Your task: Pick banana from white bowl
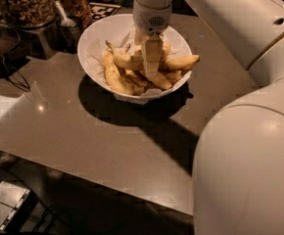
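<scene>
The white bowl (95,38) stands at the back middle of the brown table and holds several bananas on crumpled white paper. The long arched banana (183,61) lies across the top of the pile, its dark stem tip pointing left. My gripper (150,65) reaches straight down into the bowl from above. Its fingers (152,53) straddle the middle of this banana and are still open. The banana's middle is hidden behind the front finger. Shorter bananas (113,75) lie underneath.
Glass jars of nuts (22,4) and a metal scoop (63,16) stand at the back left, close to the bowl. Cables (10,80) lie on the table's left side. My white arm (249,146) fills the right. The table's front edge runs along the bottom.
</scene>
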`<state>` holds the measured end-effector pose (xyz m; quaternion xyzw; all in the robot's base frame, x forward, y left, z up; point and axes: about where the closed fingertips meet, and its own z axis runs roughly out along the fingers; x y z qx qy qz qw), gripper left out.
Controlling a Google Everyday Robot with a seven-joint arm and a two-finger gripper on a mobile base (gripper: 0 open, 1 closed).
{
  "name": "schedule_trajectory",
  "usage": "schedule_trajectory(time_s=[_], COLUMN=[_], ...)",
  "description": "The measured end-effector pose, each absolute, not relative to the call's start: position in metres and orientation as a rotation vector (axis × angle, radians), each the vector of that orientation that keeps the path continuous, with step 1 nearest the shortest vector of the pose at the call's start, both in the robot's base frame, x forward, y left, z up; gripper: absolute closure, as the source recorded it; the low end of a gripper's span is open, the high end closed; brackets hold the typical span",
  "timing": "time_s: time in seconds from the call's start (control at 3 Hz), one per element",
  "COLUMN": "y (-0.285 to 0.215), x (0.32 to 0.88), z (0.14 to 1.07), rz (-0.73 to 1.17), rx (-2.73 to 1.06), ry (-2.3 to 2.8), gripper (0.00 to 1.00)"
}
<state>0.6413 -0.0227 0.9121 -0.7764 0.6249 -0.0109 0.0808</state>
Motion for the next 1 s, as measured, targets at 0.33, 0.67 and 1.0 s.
schedule_trajectory(time_s=[0.33,0.67,1.0], y=[-0.025,-0.021,-0.017], x=[0.639,0.645,0.65], z=[0.903,0.9,0.899], rz=[-0.081,-0.092,-0.099], rx=[-2.34,-2.324,-2.311], ry=[1.882,1.867,1.854], gripper=[0.44,0.67,0.9])
